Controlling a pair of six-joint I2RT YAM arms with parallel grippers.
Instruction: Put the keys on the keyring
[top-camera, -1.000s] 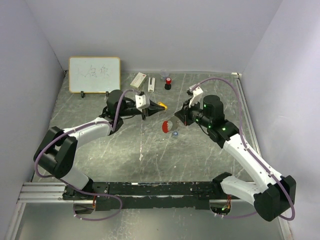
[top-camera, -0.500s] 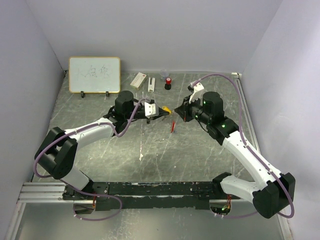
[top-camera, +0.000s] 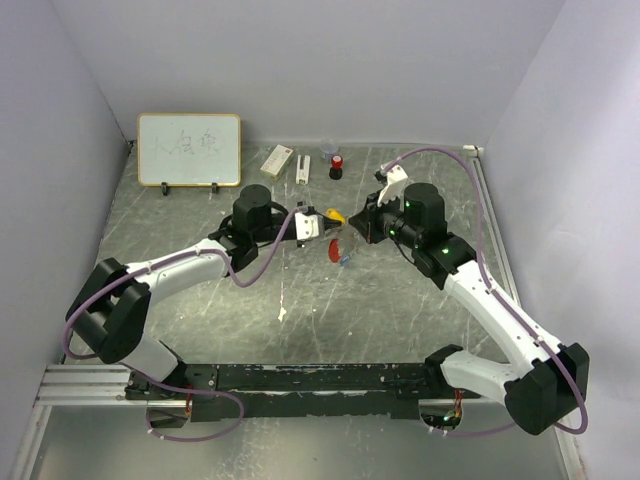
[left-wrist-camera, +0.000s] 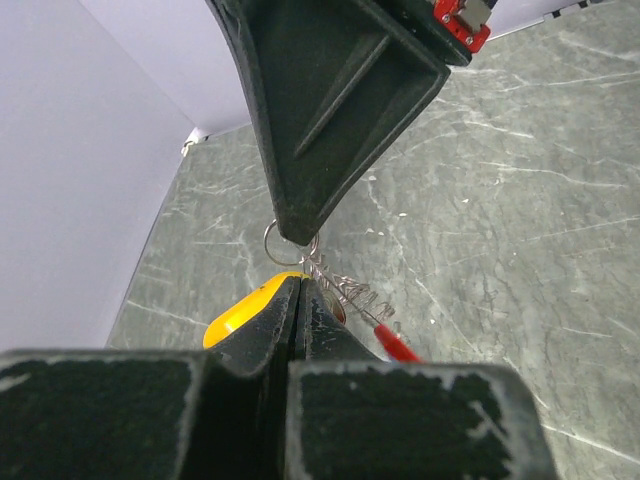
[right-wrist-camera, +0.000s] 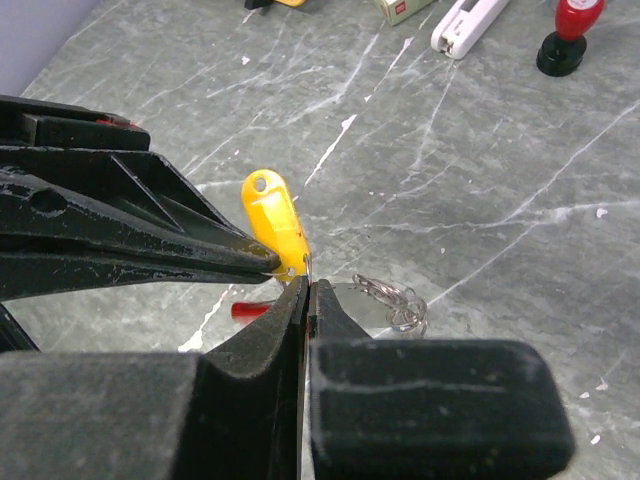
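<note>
Keyring chain (left-wrist-camera: 345, 290) hangs from my right tool (right-wrist-camera: 306, 287), pinched shut on it; my left tool (left-wrist-camera: 298, 285) clamps the yellow key (right-wrist-camera: 273, 222), tips almost meeting.

Pale lilac walls (top-camera: 300, 60) on three sides; grey, white-veined marbled tabletop (top-camera: 330, 320); small whiteboard (top-camera: 189, 148) propped back left.

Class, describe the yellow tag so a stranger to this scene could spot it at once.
Above the grey table, the left gripper and right gripper meet tip to tip. The yellow tag sits at that meeting point. It alone is bright yellow; the keyring beside it has a red tag.
</note>
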